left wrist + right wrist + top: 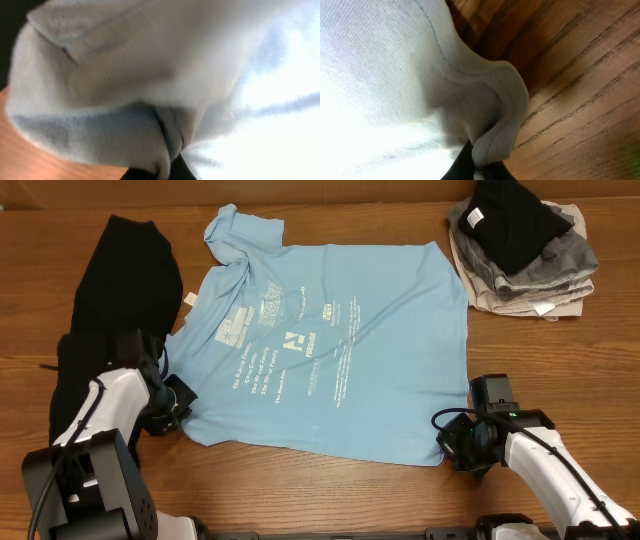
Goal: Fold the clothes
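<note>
Corners of the T-shirt (380,380) hem appear pinched in left tool (184,404) and right tool (446,442).

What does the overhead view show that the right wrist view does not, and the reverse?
Only overhead: the whole light blue T-shirt spread out, its white print, a black garment, a pile of clothes, the left gripper. Only right wrist: the stitched hem bunched where the right gripper pinches it. Both: the shirt's corner and the wooden table.

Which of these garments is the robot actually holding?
The light blue T-shirt: the left gripper and right gripper pinch its near corners. The black garment and folded pile go unheld.
</note>
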Controlling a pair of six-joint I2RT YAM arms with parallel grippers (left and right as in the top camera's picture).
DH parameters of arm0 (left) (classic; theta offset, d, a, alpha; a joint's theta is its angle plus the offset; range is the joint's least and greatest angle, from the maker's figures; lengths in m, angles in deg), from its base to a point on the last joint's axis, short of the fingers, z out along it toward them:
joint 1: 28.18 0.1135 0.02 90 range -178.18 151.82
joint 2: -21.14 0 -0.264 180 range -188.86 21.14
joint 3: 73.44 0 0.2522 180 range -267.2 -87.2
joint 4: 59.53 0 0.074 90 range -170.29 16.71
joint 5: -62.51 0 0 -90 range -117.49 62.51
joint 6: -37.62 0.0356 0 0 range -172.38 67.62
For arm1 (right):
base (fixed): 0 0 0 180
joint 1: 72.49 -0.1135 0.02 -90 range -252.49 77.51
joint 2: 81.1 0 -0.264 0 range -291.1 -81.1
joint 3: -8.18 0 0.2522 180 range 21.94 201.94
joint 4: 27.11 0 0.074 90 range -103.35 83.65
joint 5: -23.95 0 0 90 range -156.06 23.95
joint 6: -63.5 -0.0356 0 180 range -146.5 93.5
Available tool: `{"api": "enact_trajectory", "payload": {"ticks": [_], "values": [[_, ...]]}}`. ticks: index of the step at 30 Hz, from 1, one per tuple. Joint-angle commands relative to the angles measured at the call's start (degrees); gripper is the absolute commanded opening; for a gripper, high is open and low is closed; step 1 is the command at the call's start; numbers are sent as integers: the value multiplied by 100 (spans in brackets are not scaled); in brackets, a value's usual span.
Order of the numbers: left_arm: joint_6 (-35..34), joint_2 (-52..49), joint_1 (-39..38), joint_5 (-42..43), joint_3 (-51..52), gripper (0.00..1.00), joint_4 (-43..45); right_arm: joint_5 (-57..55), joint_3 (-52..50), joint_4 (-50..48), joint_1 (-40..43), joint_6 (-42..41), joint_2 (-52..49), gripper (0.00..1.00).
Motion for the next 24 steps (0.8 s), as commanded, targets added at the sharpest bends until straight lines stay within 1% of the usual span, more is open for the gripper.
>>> {"api": "enact_trajectory", "payload": {"ticks": [1,3,5,8,9,10,11,12,13,16,18,19,20,22,24], "values": [[868,83,-46,-22,-835,4,-527,-114,98,2,-20,70,-20,6],[999,81,-116,-48,-1202,4,-811,-114,98,4,-20,70,-20,6],[1095,81,-201,-63,-1453,4,-859,-114,98,7,-20,72,-20,6],[1091,79,-393,-92,-1606,6,-457,-111,98,9,-20,74,-20,6],[1091,63,-463,-90,-1606,9,-267,-111,98,9,-20,83,-20,6],[1091,39,-529,-87,-1606,16,-98,-111,98,11,-20,94,-20,6],[1093,2,-597,-87,-1606,26,63,-111,98,11,-20,94,-20,6],[1093,-46,-678,-92,-1606,35,271,-111,98,11,-20,94,-20,6],[1091,-96,-739,-90,-1606,39,463,-111,98,9,-20,94,-20,6],[1091,-275,-935,-87,-1606,44,1172,-111,98,7,-20,94,-20,6],[1091,-426,-1060,-87,-1606,52,1626,-111,98,7,-20,116,-20,6],[1093,-503,-1119,-90,-1606,52,1816,-111,98,11,-20,116,-20,6],[1093,-560,-1154,-90,-1606,56,1917,-111,98,13,-20,116,-20,6],[1091,-597,-1169,-90,-1615,57,1895,-111,98,31,-20,116,-20,6],[1073,-553,-1119,-57,-1703,57,1543,-111,98,55,-20,116,-20,6]]}}
